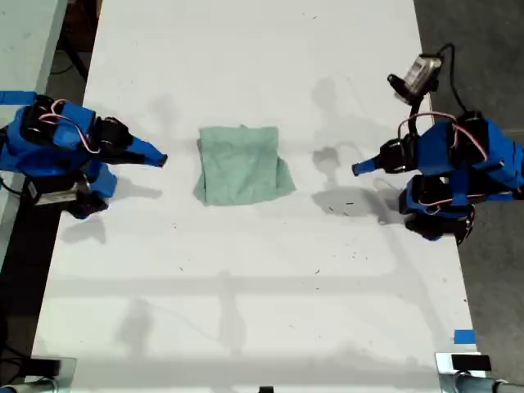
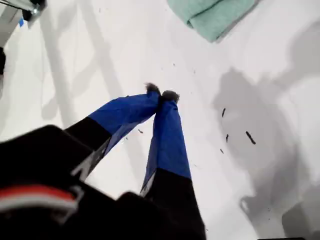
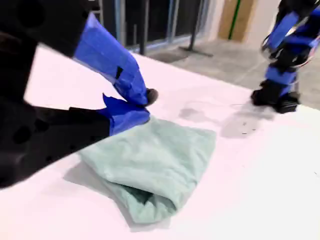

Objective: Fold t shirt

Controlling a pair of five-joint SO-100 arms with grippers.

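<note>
The pale mint-green t shirt lies folded into a compact, wrinkled rectangle at the middle of the white table. My first gripper hovers at the exterior view's right, shut and empty, well apart from the cloth; its wrist view shows the closed tips over bare table, with a corner of the t shirt beyond. My second gripper sits at the exterior view's left, a short gap from the shirt's edge. Its jaws meet with nothing between them, high above the bare table.
A small camera on a stalk rises behind the arm at the exterior view's right. Blue tape marks the table's near corner at that side. Small dark specks dot the table near my first gripper. Floor shows past both long edges.
</note>
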